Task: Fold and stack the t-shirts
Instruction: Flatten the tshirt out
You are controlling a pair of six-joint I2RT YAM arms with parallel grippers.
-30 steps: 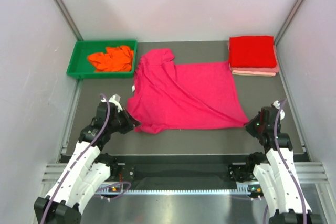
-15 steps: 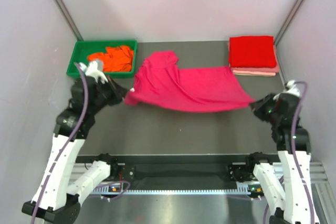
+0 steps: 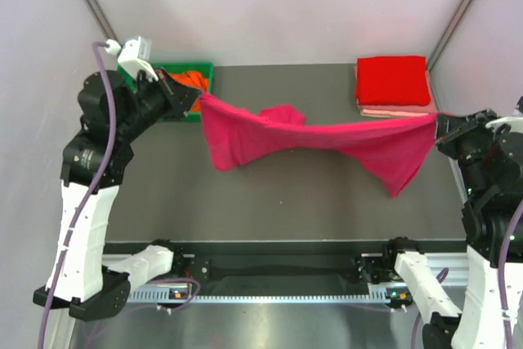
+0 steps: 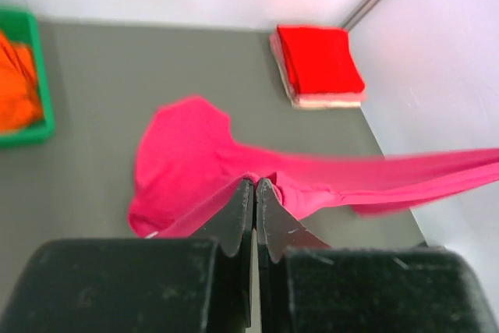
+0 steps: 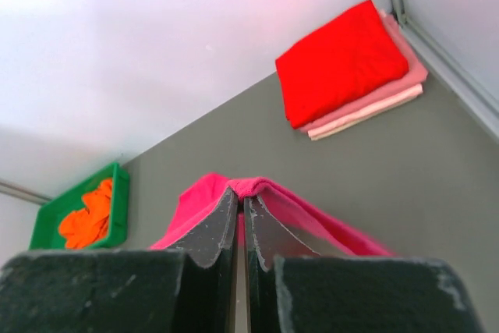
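L gripper (image 3: 194,97) clenched on one corner of the magenta-pink t-shirt (image 3: 327,140); its wrist cam shows the fingers pressed together w/ cloth nipped at the tips. R gripper (image 3: 437,120) likewise clamped on the opposite corner, pink fabric pinched btwn its tips in its own cam. Vs a sec ago: the shirt lay spread flat on the table (image 3: 286,210) w/ both grippers low at its near corners. Now both arms are up high and wide, and the shirt is strung btwn them like a sagging line, a bunched fold drooping below the L gripper and a pointed flap hanging near the R one. Can't tell if the lowest folds touch the table. L gripper sits just beside the right end of the green tray (image 3: 208,75); R gripper is well apart from the tray, across the table. The raised L arm now covers most of the tray in the top view, only its right end and a bit of the orange t-shirt (image 3: 189,79) inside showing. Far back, level w/ the tray but well to its right, the folded bright red t-shirt (image 3: 392,79) lies on the pale pink t-shirt (image 3: 396,108), near the R gripper.
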